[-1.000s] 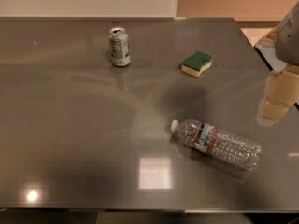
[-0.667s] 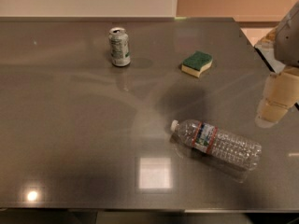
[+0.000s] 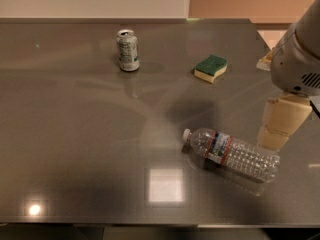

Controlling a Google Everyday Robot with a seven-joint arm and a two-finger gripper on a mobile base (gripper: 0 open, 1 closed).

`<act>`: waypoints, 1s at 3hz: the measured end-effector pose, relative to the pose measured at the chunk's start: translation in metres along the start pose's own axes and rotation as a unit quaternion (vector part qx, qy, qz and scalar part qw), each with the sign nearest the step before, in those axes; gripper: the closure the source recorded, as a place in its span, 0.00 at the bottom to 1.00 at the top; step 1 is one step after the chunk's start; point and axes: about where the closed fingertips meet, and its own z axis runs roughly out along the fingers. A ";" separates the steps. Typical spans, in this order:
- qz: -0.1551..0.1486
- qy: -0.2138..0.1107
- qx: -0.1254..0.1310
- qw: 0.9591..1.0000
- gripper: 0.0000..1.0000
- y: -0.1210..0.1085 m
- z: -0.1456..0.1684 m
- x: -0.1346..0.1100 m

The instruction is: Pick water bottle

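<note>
The water bottle lies on its side on the grey table, front right, with its white cap pointing left and its red, white and blue-green label band near the neck. It is clear and ribbed. My gripper hangs from the white arm at the right edge, just above and right of the bottle's base end. It holds nothing that I can see.
A silver-and-green drink can stands upright at the back left. A green-and-yellow sponge lies at the back, right of centre. The table's front edge runs along the bottom and its right edge passes behind the arm.
My gripper has moved down and a little left, closer to the bottle's base end. The bottle, can and sponge have not moved.
</note>
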 end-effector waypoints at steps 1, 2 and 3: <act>0.007 0.014 -0.027 1.000 0.00 0.014 0.024 -0.007; 0.024 0.023 -0.057 0.998 0.00 0.026 0.049 -0.011; 0.039 0.030 -0.074 0.996 0.00 0.033 0.069 -0.013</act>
